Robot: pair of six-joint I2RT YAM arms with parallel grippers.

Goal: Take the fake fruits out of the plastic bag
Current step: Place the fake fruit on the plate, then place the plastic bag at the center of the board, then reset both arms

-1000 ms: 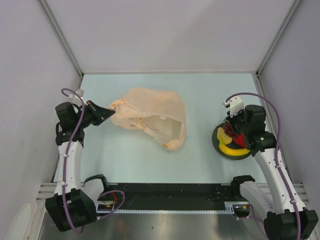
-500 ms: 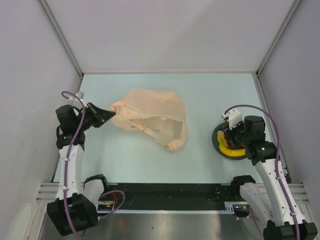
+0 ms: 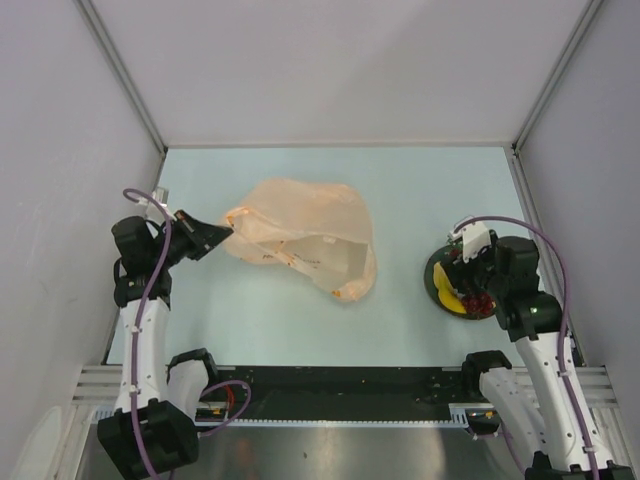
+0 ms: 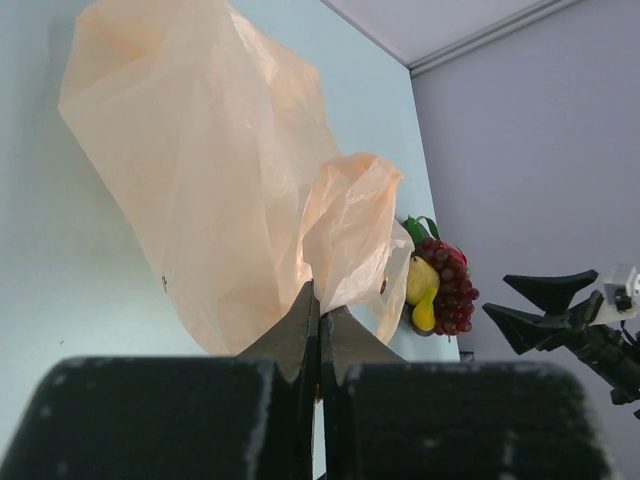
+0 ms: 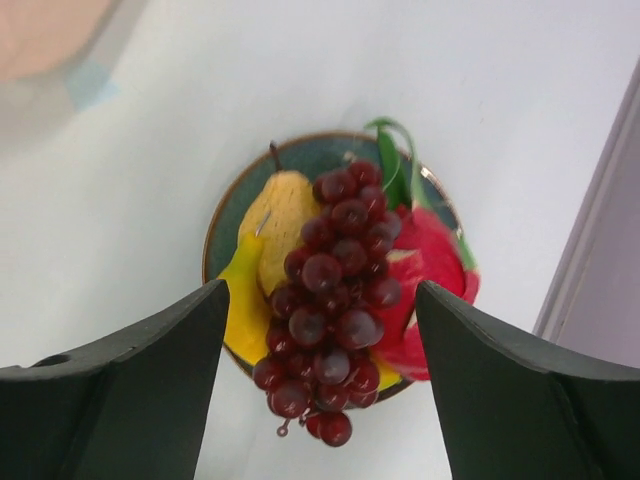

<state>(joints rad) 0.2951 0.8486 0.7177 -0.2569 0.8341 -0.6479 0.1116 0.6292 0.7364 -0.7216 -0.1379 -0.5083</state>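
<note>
1. The left hand is pinched tight, its two dark fingers closed on a fold of thin film at the edge of the plastic bag. Judging by the grip, it holds the bag up and in place so that it cannot slide about.
2. The bag is peach-orange, crinkly and translucent. It hangs down from that pinch and sags across the desk, lying between the left hand and the plate, well apart from the plate.
3. No fruit shape shows through the film in the overhead view, so the bag looks emptied, though its folds could hide something small.
4. The right hand hovers directly above the plate, fingers spread wide and holding nothing. That pose suits a hand that lets go over the plate.
5. The fake fruits lie heaped on the dark blue-green plate, filling most of it.
6. On the plate a bunch of dark red grapes lies across the middle, on top of the others.
7. A yellow pear and a banana sit to one side of the grapes; a red piece with a green leaf sits on the other.
</note>
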